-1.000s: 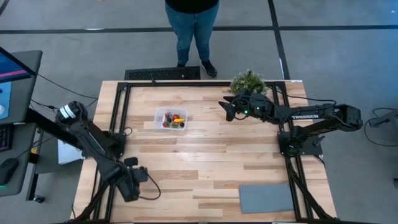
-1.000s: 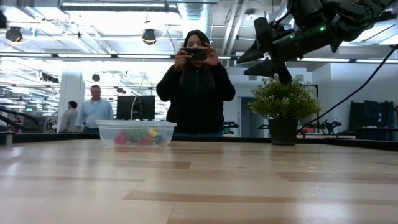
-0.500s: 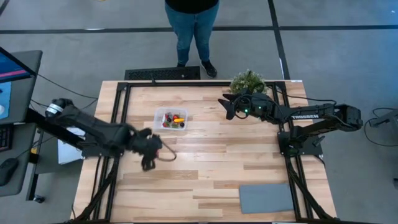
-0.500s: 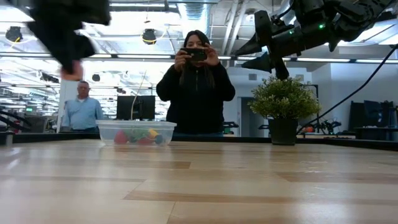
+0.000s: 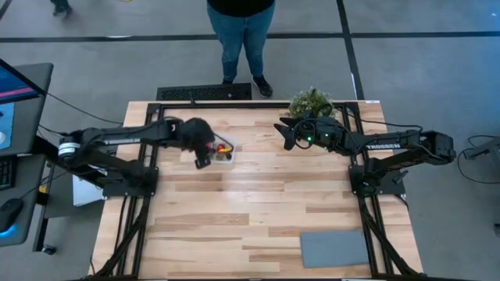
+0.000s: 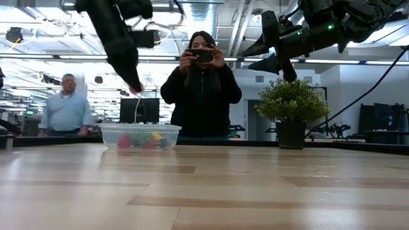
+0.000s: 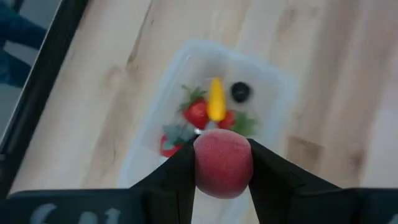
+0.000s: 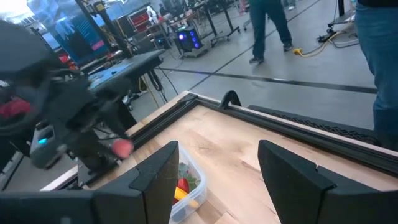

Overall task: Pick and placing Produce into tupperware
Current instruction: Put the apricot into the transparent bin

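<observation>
Two arms show from above: my left end effector [image 5: 205,153] has swung across the surface [image 5: 258,211] to the tupperware [image 5: 225,158]; the right one [image 5: 284,134] waits, spread, beside the plant [image 5: 311,101]. At surface level, it hangs above the tupperware. My left wrist shows it clenched on a red produce piece [image 7: 223,163] directly over the others, so release looks next.
</observation>
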